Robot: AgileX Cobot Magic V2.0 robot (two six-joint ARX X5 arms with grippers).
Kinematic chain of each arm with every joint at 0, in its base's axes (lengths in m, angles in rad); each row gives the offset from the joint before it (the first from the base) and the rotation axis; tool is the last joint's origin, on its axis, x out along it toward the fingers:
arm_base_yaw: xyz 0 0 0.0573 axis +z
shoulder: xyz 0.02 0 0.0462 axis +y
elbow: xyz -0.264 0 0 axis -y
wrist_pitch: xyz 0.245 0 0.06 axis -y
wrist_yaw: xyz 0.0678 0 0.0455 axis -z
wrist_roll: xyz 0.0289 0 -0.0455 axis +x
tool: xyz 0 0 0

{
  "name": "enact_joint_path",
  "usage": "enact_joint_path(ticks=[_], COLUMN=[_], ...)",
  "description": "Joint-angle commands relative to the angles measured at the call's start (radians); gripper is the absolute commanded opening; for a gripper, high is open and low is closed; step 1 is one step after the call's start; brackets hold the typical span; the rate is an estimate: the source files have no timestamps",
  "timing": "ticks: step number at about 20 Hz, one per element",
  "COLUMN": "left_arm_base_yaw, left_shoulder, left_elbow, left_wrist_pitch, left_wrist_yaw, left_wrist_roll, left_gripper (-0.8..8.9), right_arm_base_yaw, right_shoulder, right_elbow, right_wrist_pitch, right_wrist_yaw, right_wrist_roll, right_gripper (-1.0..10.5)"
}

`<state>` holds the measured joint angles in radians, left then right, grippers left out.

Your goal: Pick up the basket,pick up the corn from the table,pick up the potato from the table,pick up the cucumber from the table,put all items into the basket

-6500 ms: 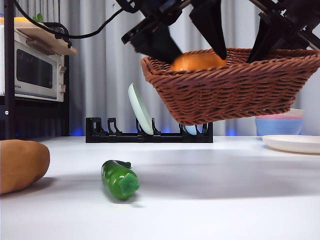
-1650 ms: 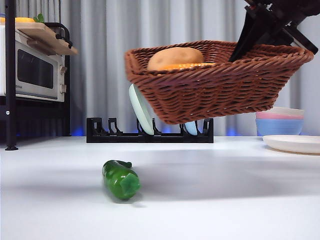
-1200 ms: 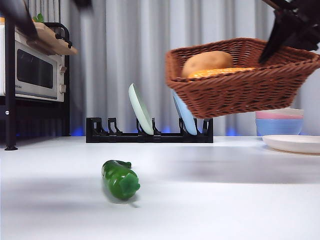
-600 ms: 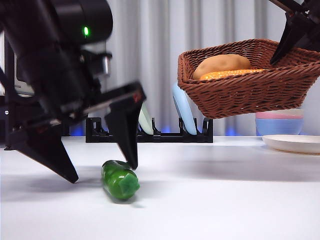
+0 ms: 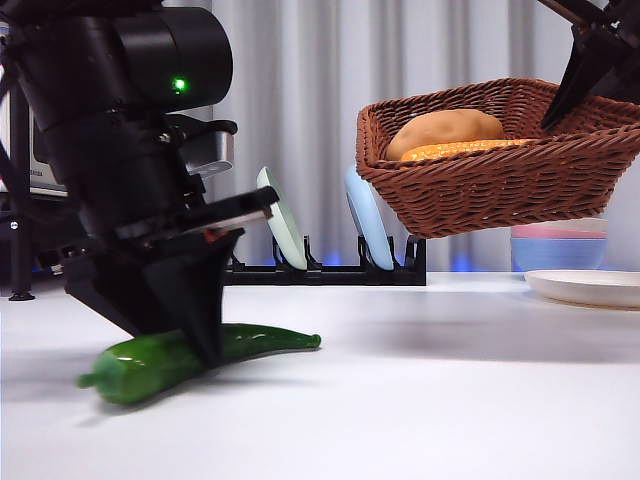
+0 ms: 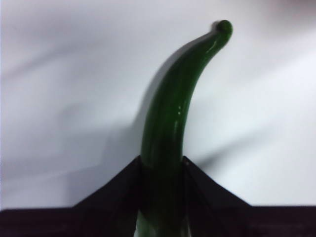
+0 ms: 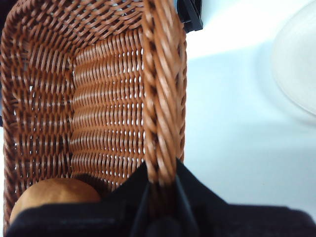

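**A:** Cucumber (image 5: 190,355) first, nearest you. It lies on the table (image 5: 420,400), and your left gripper (image 5: 170,320) has come down over its middle. The left wrist view shows the two jaws pressed to either side of the green body, closing on it, with the curved stem end sticking out beyond them. I judge the mid-body hold is meant to keep it level once lifted.

**B:** Is it off the table?

**A:** Can't tell. From the front it looks to be resting on the white surface, but the dark gripper covers the middle stretch, so you only see the two ends.

**B:** And farther back from the cucumber?

**A:** Up and behind it, the basket (image 5: 500,170) hangs in the air, tipped a little. Your right gripper (image 7: 160,185) is closed on its braided rim; the wrist view shows the rim pinched between the jaws. Holding it by one edge leaves the mouth clear for a drop, I'd say.

**B:** What's inside?

**A:** The potato (image 5: 445,128) and the corn (image 5: 460,148), both at the end nearer the cucumber. Only the tops show over the rim from the front. In the right wrist view, the potato is half cut off by the gripper body and the corn isn't visible.
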<state>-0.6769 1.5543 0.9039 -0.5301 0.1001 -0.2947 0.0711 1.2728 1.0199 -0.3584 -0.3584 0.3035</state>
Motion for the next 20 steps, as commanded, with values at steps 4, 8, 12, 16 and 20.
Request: enact_joint_path(ticks=[4,8,12,16,20], left_arm_base_yaw=[-0.011,-0.011,-0.011,-0.011,-0.011], left_shoulder=[-0.262,-0.435,-0.439,-0.328,-0.16], left_elbow=[0.148,0.339,0.416,0.416,0.417], left_wrist_pitch=[-0.334,-0.321,-0.051,0.117,0.208], left_wrist_yaw=[0.303,0.491,0.271,0.15,0.063], left_wrist_roll=[0.213,0.254,0.142,0.124,0.114], left_gripper=[-0.08,-0.08,-0.08,-0.08,-0.08], right_arm_base_yaw=[0.002,0.013,0.065,0.165,0.257], right_shoulder=[0.001,0.001,0.001,0.001,0.001], right_elbow=[0.0,0.0,0.0,0.0,0.0], right_wrist_pitch=[0.021,0.02,0.004,-0.022,-0.022], right_wrist_yaw=[-0.009,-0.01,-0.01,-0.009,-0.009], right_wrist_roll=[0.017,0.021,0.022,0.022,0.033], right_gripper=[-0.2,-0.2,-0.2,-0.2,-0.2])
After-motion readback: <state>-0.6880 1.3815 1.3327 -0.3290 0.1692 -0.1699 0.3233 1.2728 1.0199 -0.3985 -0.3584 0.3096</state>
